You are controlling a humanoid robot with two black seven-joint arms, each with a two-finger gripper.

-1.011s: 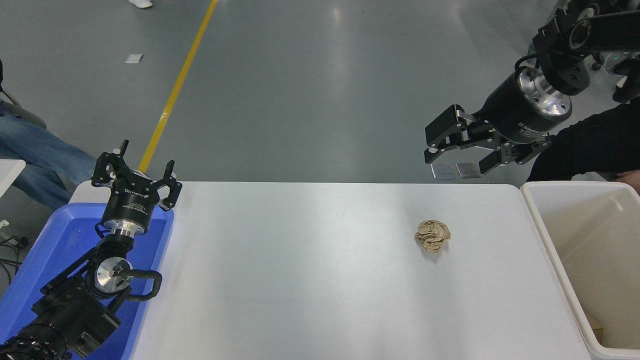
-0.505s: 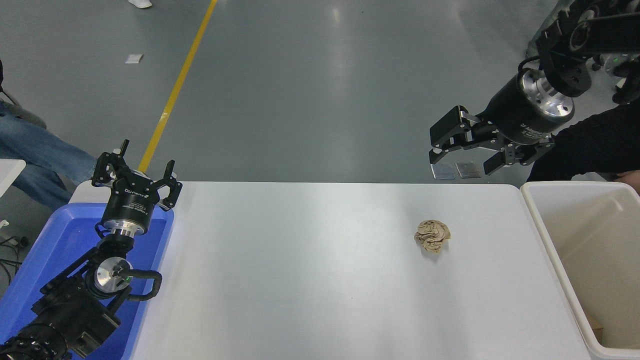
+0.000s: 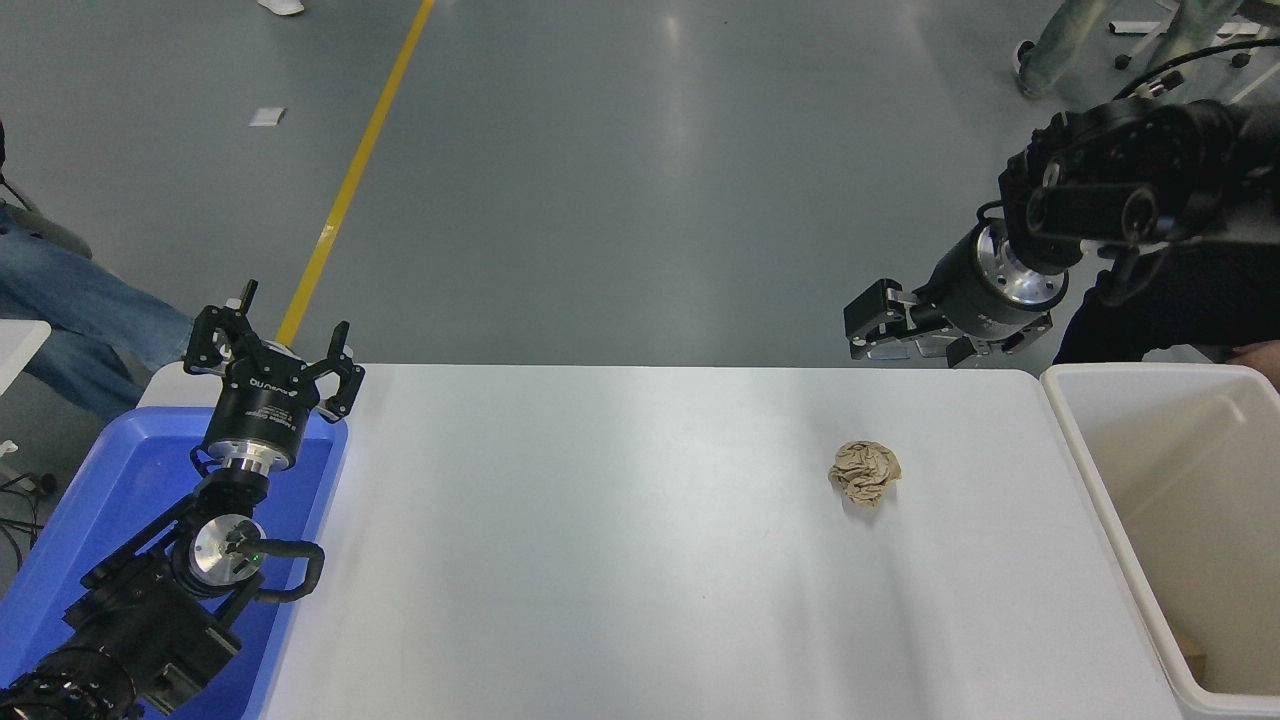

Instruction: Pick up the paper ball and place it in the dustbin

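The tan-brown crumpled paper ball (image 3: 865, 472) lies on the white table (image 3: 620, 560), right of its middle. The cream-white dustbin (image 3: 1085, 450) stands off the table's right end, its near corner about a hand's width from the ball. My right gripper (image 3: 908, 340) hangs open and empty over the table's far edge, beyond the ball and well apart from it. My left gripper (image 3: 272, 345) stands open and empty, parked over the far corner of the blue tray at the lower left.
A shallow blue tray (image 3: 100, 500) sits at the table's left end under the left arm. A person's dark sleeve (image 3: 1190, 300) and hand (image 3: 1262, 356) are just behind the dustbin. Jeans-clad legs (image 3: 80, 300) show at the far left.
The right arm has swung down and away; its gripper now sits lower, at the table's far edge, and looks smaller. The ball and the left arm have not moved.
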